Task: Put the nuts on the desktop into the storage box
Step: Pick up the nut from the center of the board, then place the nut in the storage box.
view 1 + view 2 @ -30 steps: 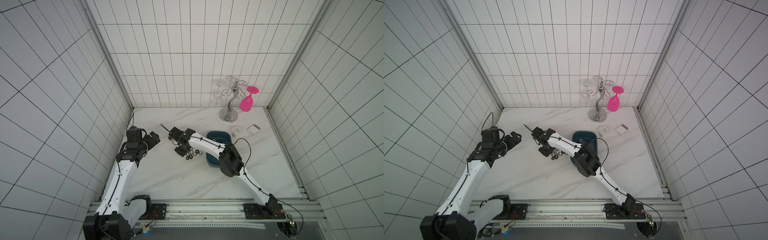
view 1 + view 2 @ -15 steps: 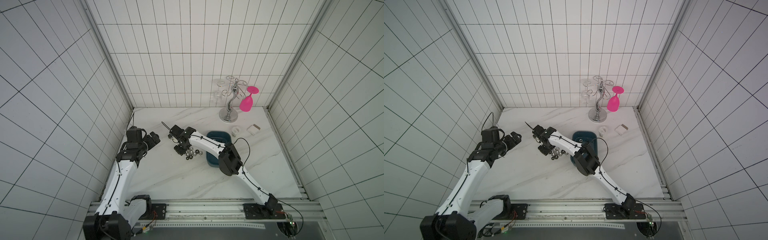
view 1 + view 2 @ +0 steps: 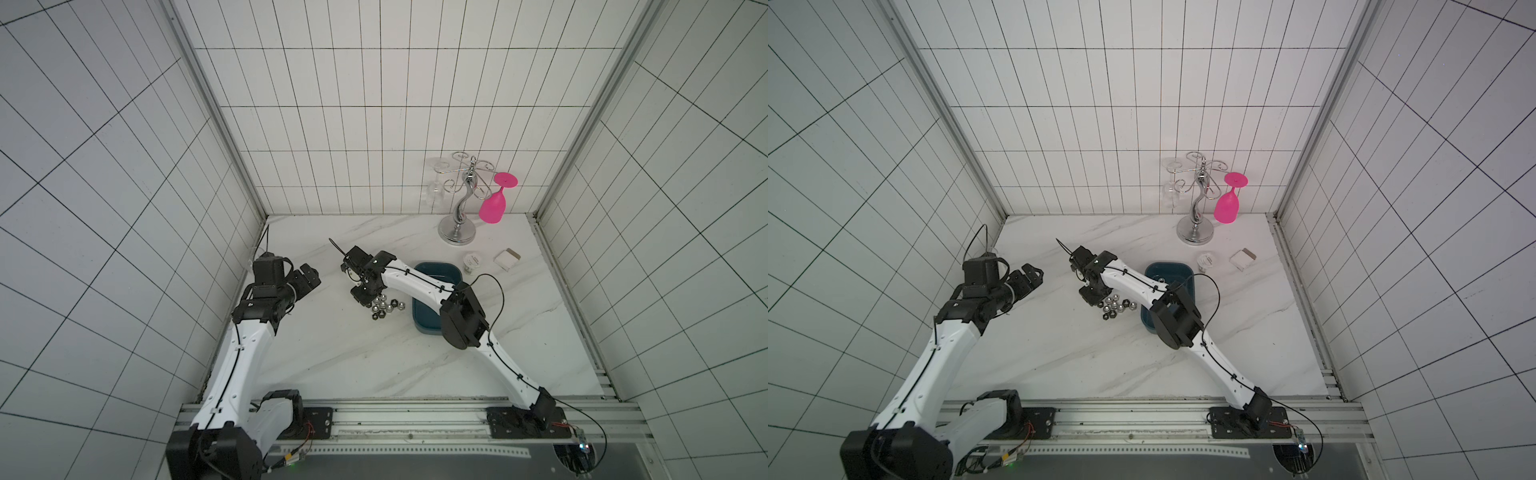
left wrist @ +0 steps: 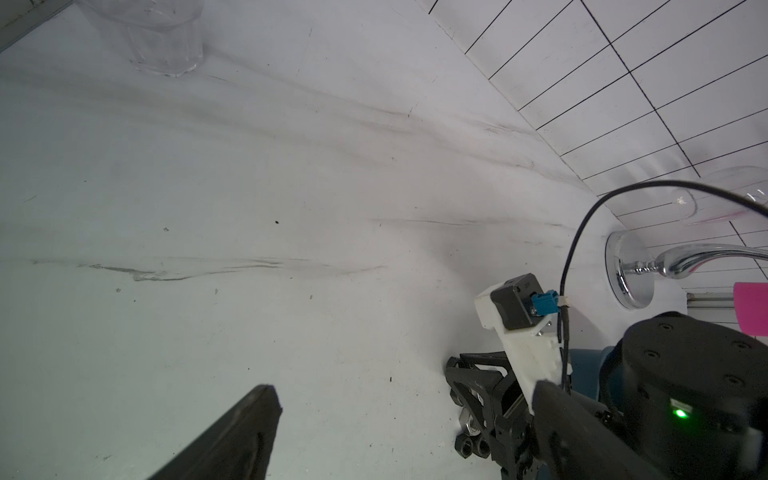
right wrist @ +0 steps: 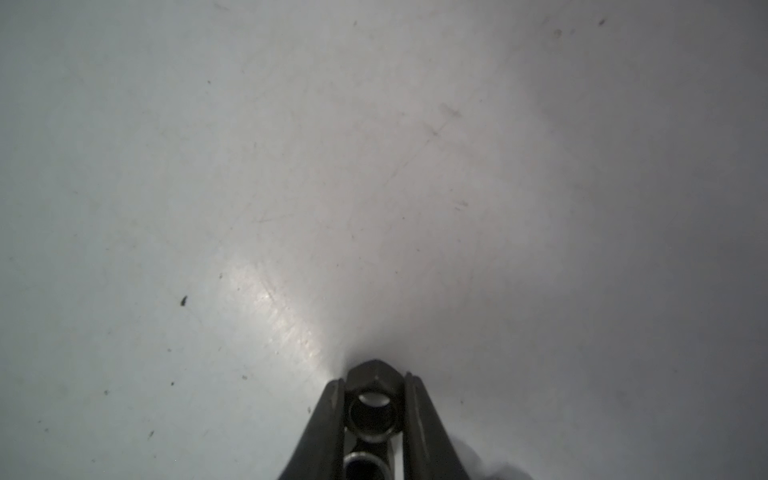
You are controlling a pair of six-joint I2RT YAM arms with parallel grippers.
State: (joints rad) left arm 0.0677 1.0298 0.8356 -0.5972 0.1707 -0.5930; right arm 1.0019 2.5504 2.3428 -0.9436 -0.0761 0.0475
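Nuts (image 3: 383, 308): a loose pile of black and silver pieces on the desktop (image 3: 332, 357), just beside the left long side of the storage box (image 3: 423, 321). What the box holds is too small to read, and the arm hides much of it.

One black nut (image 5: 371, 401) is off the pile. The right wrist view shows it pinched across its flats at the tips of the right gripper (image 5: 373, 388), bore towards the camera. A second nut (image 5: 365, 464) sits further back between the same fingers; gripped or merely trapped, cannot tell.

Pincer state: jaws drawn in tight on the black nut. In a top view the right gripper (image 3: 1090, 296) sits low at the desktop, on the side of the pile away from the box.

Key relation: the box lies to the robot's right of the pincer, with the pile between them. The box's long axis runs front to back, away from the rail, and the right forearm crosses above it. Judged next: lift clear, then a short swing rightwards over the pile to the box's left rim. Too little height would sweep the pile.

Left gripper (image 3: 308, 277): fingers spread, holding nothing, over bare desktop, well apart from pile and box. The right arm is clearly the nearer.

Risk, judged: narrow bite on a small nut; it could twist out, or the second nut could drop early
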